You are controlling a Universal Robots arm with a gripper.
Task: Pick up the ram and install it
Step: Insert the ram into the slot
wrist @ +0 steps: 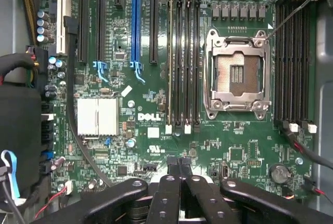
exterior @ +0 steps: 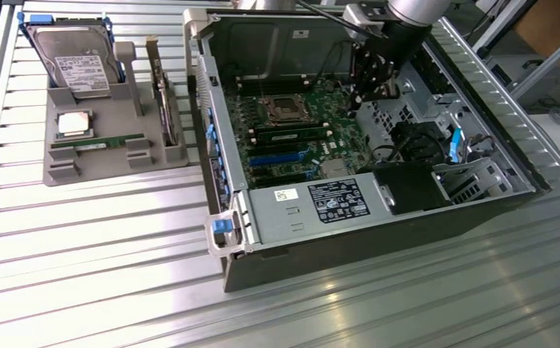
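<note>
Arm reaching down into open computer case (exterior: 224,217) — end effector (wrist: 179,162) closed, empty, above motherboard (wrist: 156,125).

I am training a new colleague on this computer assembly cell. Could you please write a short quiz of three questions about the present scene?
1. True or false: the hand holds the ram.
2. Where does the ram lie? A: in the grey tray. B: in the hand. C: in the processor socket.
3. Complete: the processor socket on the motherboard is ____ (filled or empty).

Key
1. False: the hand is shut on nothing, over the motherboard inside the open case.
2. A.
3. Empty.
</note>
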